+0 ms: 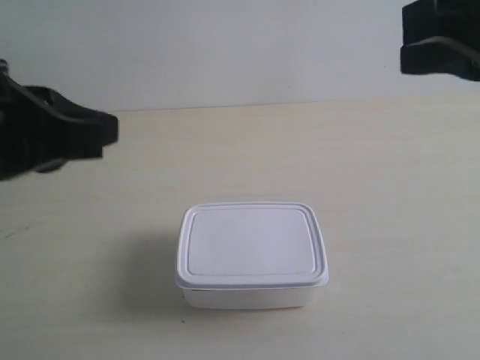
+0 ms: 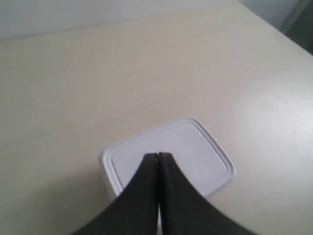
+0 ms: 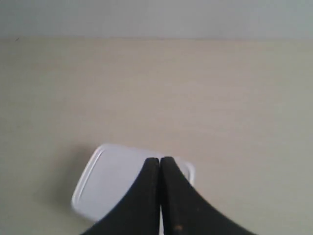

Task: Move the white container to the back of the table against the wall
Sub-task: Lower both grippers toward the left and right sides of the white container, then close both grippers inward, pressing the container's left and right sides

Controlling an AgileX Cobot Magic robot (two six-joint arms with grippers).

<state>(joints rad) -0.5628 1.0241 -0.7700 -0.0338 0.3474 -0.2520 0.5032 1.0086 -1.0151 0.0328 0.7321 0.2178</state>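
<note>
Left claw (image 2: 157,156) and right claw (image 3: 160,159) are closed, box (image 1: 252,251) beyond each; the exterior view alone shows both clear of it.

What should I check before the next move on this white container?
1. Lid seated on the white container: ok, lies flat and closed.
2. Container free of contact: ok, neither gripper touches it in the exterior view.
3. Left gripper open for a grasp: not ok, fingers pressed together.
4. Right gripper open for a grasp: not ok, likewise shut.
5. Path across the table to the wall: ok, nothing shows between.
</note>
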